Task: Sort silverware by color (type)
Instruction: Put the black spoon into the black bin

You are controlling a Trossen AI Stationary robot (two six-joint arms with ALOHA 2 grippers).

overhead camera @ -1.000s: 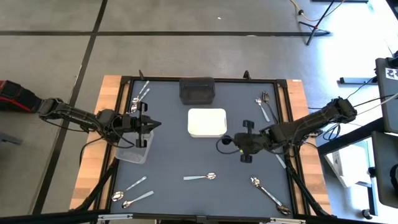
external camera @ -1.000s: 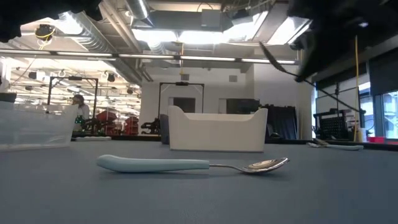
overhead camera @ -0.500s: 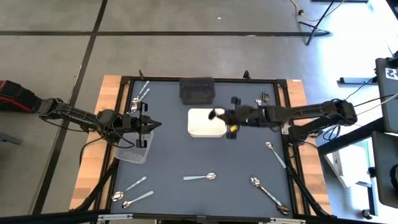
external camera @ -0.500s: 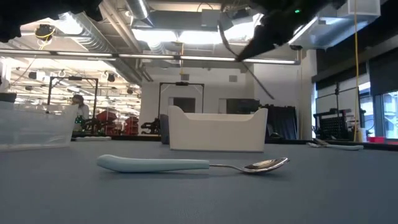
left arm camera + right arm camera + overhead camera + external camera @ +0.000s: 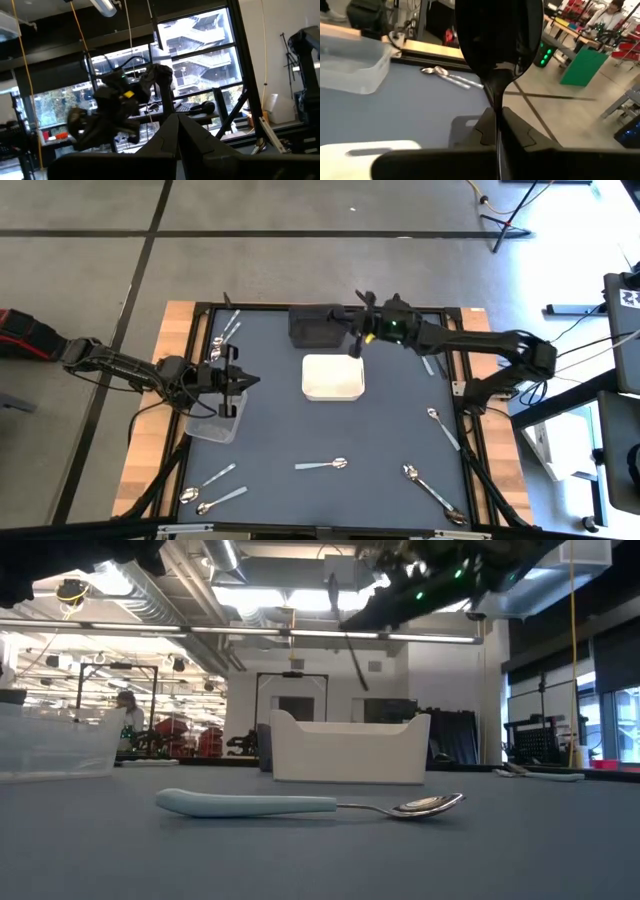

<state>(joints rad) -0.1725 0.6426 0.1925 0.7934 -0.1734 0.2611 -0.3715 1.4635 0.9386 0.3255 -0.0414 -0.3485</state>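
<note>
My right gripper [image 5: 356, 332] hangs high over the far part of the table, between the black container [image 5: 317, 326] and the white container [image 5: 333, 377]. It is shut on a dark spoon [image 5: 500, 45]. My left gripper [image 5: 240, 380] is shut on nothing, above the clear container [image 5: 213, 424] at the table's left. Other spoons lie flat on the mat. One with a pale handle [image 5: 322, 465] [image 5: 300, 805] is near the middle. Two [image 5: 212, 488] are at the near left, a pair [image 5: 225, 335] at the far left, and some [image 5: 432, 490] [image 5: 443, 428] at the right. My right gripper pinches the dark spoon between its two fingers [image 5: 479, 131] at the neck [image 5: 496, 106], just behind the bowl. The bowl [image 5: 500, 40] sticks out beyond the fingertips, and the handle is hidden between the fingers. The fingers are nearly level, pointing toward the table's left. The spoon is lifted clear.
More spoons [image 5: 425, 350] lie at the far right corner. A black frame [image 5: 465, 395] rims the dark mat. In the low view the white container [image 5: 350, 748] stands behind the pale-handled spoon, and the clear container [image 5: 50, 745] stands at the left.
My right gripper, still shut on the dark spoon, has swung from the mat's right-middle toward the far edge and leftward, rising a little. It has tipped up from pointing downward to nearly level. It now hangs by the black container.
</note>
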